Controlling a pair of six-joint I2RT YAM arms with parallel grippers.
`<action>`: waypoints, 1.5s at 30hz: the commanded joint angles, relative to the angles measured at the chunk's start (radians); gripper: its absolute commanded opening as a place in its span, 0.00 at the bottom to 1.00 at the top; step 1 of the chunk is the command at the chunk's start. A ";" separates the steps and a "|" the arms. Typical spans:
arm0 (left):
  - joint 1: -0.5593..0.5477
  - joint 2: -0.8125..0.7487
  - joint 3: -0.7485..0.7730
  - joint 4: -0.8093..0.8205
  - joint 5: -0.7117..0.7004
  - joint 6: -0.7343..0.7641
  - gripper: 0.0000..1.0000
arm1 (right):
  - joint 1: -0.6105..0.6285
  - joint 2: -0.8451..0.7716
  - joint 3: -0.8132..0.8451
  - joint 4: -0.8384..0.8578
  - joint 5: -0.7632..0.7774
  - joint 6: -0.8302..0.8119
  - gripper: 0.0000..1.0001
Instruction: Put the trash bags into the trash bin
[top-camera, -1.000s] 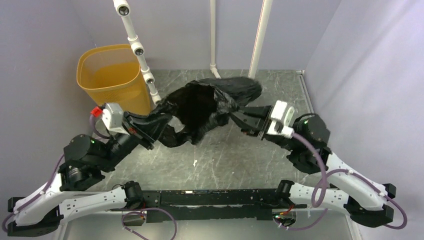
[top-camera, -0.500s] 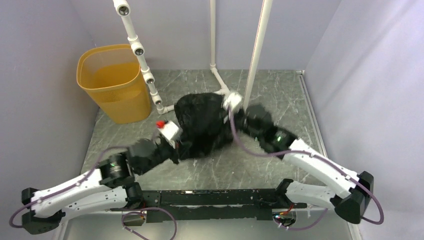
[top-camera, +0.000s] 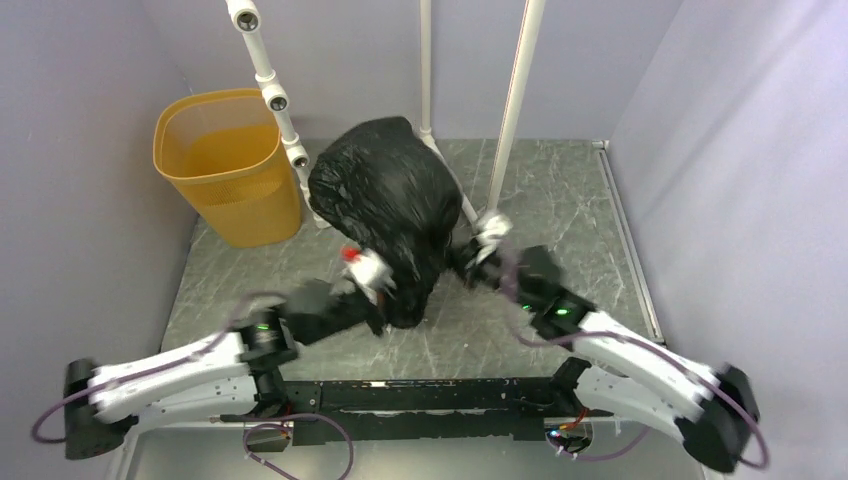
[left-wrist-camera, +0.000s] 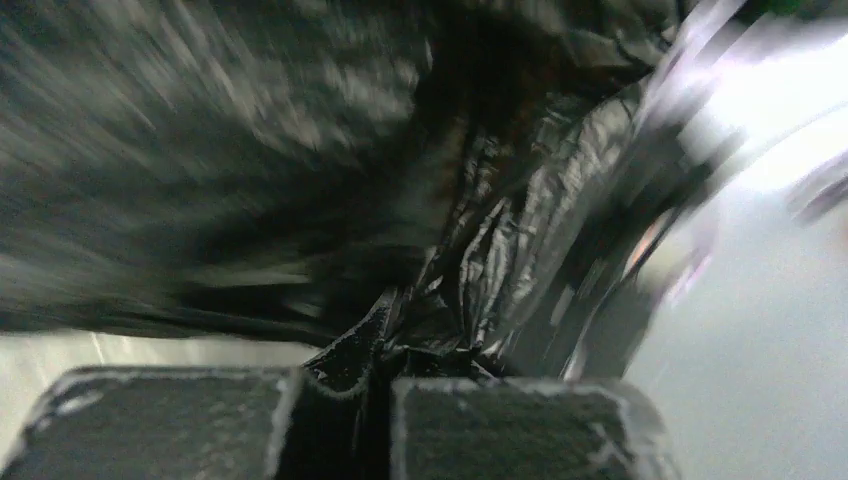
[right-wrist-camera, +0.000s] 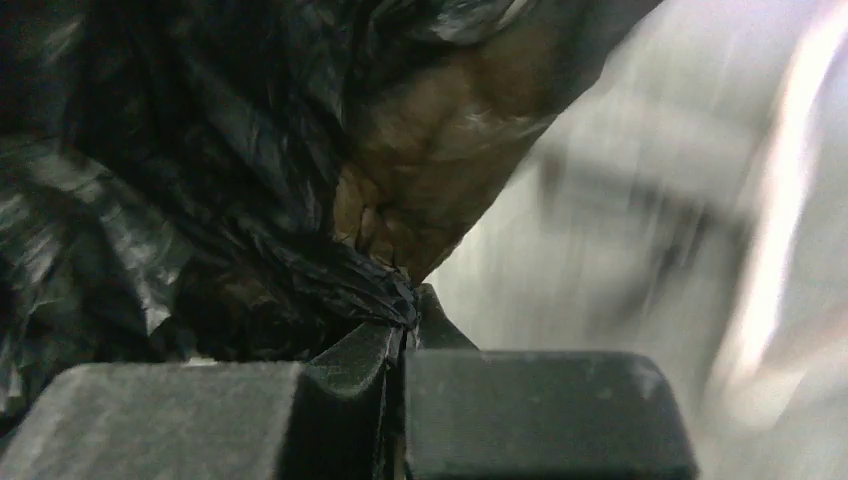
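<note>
I am pinching one thin, glossy, crinkled black trash bag (top-camera: 385, 200) with two tools: my left gripper (left-wrist-camera: 380, 390) and right gripper (right-wrist-camera: 400, 365) are each clamping tight on a gathered fold. It is ballooning into a rounded dome above and ahead of them; a second ago it was sagging low between them. One translucent yellow-orange trash bin (top-camera: 240, 205) is standing ahead-left of my left gripper, the bag outside it.
</note>
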 joint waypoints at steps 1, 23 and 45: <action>-0.007 0.079 -0.344 -0.054 -0.084 -0.343 0.02 | -0.006 0.095 -0.247 -0.159 0.176 0.248 0.00; -0.007 0.002 -0.331 -0.185 -0.304 -0.395 0.02 | -0.068 0.070 -0.278 -0.121 0.325 0.362 0.00; -0.007 -0.044 0.197 -0.231 -0.576 0.035 0.02 | -0.127 0.101 0.156 -0.104 0.054 0.225 0.00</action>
